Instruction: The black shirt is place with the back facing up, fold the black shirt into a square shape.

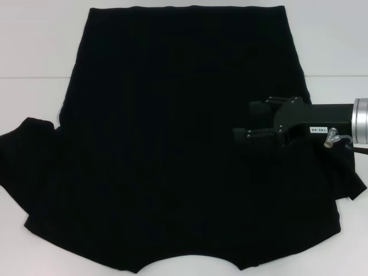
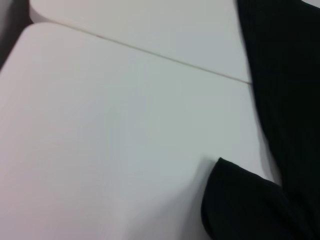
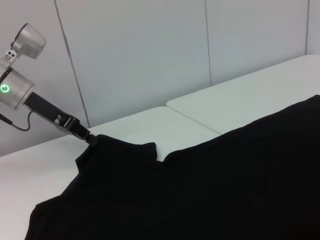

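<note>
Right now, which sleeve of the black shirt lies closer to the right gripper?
The right sleeve, lying just beside the right gripper; the left sleeve is spread at the black shirt's opposite side.

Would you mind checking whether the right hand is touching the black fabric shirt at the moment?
Cannot tell. In the head view the right hand overlaps the large black soft-fabric shirt, black against black, so neither contact nor a gap shows; the wrist views do not show it.

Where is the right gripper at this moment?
In the head view, the right gripper reaches in from the robot's right, over the black shirt beside its right sleeve.
</note>
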Controlling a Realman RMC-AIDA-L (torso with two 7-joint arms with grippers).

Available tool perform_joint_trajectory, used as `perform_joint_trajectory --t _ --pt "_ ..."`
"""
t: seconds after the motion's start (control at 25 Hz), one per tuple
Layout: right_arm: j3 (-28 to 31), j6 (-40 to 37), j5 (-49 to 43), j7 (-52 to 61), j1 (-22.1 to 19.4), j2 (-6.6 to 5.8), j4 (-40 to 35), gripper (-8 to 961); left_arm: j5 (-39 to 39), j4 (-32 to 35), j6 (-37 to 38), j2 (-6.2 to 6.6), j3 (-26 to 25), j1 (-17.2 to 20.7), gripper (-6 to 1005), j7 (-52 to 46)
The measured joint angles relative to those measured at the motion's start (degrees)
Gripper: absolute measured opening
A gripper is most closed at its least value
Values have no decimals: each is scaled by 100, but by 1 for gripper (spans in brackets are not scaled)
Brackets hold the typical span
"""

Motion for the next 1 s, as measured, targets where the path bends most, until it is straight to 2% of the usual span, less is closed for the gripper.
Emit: perform_joint_trajectory --t 1.0 --pt "-9 4 0 16 35 80 0 924 56 -60 -548 38 81 -137 17 67"
